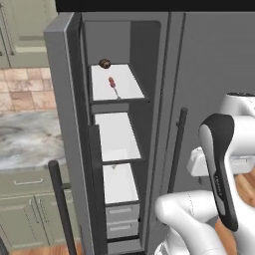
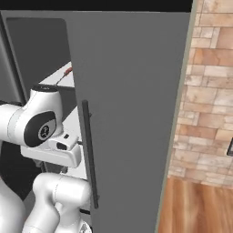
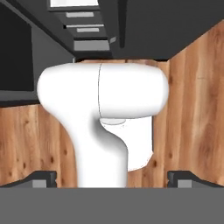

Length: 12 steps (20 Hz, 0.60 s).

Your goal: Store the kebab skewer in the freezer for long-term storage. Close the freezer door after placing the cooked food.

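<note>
Kebab skewer lies on the freezer's top white shelf near a small brown lump, the freezer door swung open; right base view shows the plain door; hand view shows the gripper spread wide, empty, over wooden floor.

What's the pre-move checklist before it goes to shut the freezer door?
1. Kebab skewer inside the freezer: ok, it lies on the top white shelf.
2. Skewer clear of the door's swing: ok, it reaches only to the shelf's front edge, beside a small dark brown lump.
3. Gripper empty: ok, fingertips stand wide apart at the bottom of the hand view, nothing between them.
4. Freezer door closed: not ok, it stands wide open.
5. Door handle free to reach: ok, nothing is in front of it in the left base view.
6. Drawers shut: ok, grey drawers look pushed in.
</note>
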### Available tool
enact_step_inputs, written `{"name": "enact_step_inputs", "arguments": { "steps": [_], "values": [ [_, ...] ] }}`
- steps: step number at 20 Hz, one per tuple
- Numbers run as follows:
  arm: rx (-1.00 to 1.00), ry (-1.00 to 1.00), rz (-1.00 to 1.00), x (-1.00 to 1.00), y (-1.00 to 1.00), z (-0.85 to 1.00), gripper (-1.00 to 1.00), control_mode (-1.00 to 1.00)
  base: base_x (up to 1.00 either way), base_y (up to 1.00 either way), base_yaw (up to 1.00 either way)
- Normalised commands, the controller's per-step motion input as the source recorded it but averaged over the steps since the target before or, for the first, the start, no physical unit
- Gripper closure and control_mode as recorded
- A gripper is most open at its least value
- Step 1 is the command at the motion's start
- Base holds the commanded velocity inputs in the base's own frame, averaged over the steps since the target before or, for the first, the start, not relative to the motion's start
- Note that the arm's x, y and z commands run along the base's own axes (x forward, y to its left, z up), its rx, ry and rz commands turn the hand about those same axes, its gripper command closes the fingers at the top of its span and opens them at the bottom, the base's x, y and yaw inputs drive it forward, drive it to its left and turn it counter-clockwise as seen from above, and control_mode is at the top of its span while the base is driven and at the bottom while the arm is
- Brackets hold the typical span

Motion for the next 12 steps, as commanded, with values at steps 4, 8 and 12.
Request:
{"name": "enact_step_inputs", "arguments": {
  "steps": [4, 8, 12],
  "values": [
    [0.0, 0.0, 0.0, 0.0, 0.0, 0.0, -1.0, 1.0, -0.15, 0.4, -0.06],
    [0.0, 0.0, 0.0, 0.0, 0.0, 0.0, -1.0, 1.0, -0.38, 0.16, 0.0],
    [0.0, 0.0, 0.0, 0.0, 0.0, 0.0, -1.0, 1.0, -0.48, 0.0, 0.0]
  ]
}}
